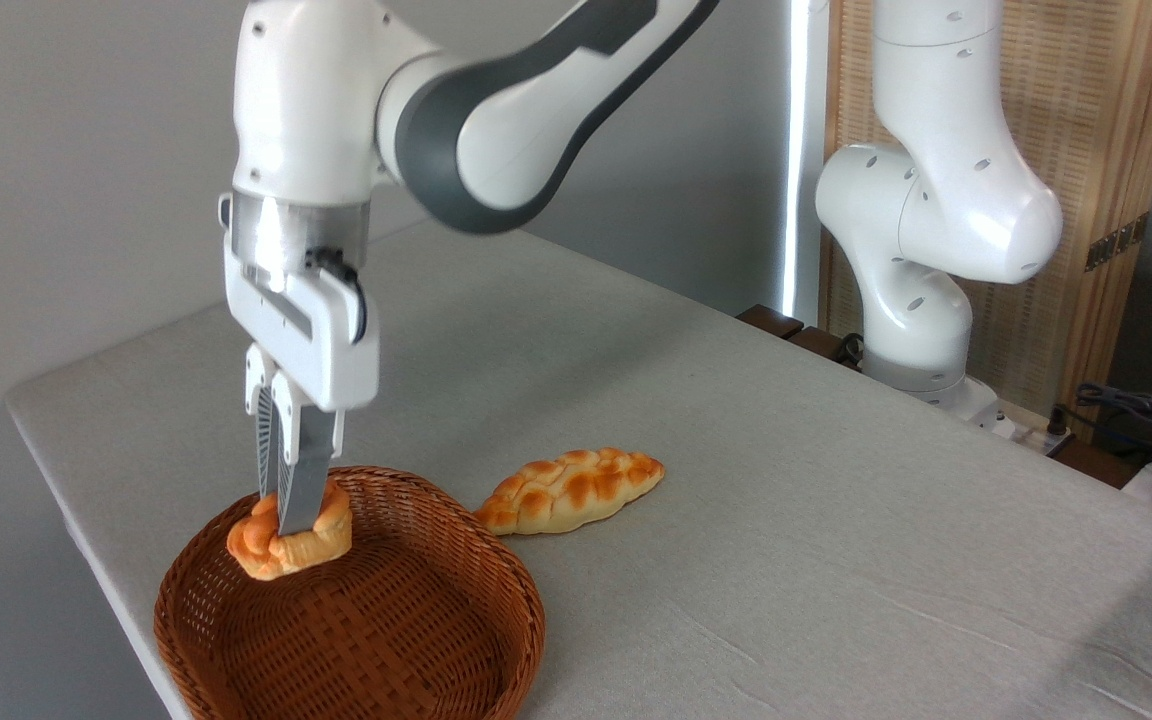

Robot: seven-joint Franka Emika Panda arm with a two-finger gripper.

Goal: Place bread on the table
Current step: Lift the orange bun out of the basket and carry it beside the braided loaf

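The bread point(288, 543), a small round orange bun with a knotted top, hangs tilted just above the far left rim of a brown wicker basket point(406, 620). My gripper point(286, 520) comes down on it from above and is shut on it, the fingers point(301, 478) pressed into its top. The bun looks lifted clear of the basket floor. The table point(786, 480) is a wide light grey surface under the basket.
A longer pale golden braided loaf point(569, 489) lies on the cloth just right of the basket. The arm's white base point(921, 330) stands at the far right edge, with cables point(1136, 410) beyond it. The table's left edge runs close to the basket.
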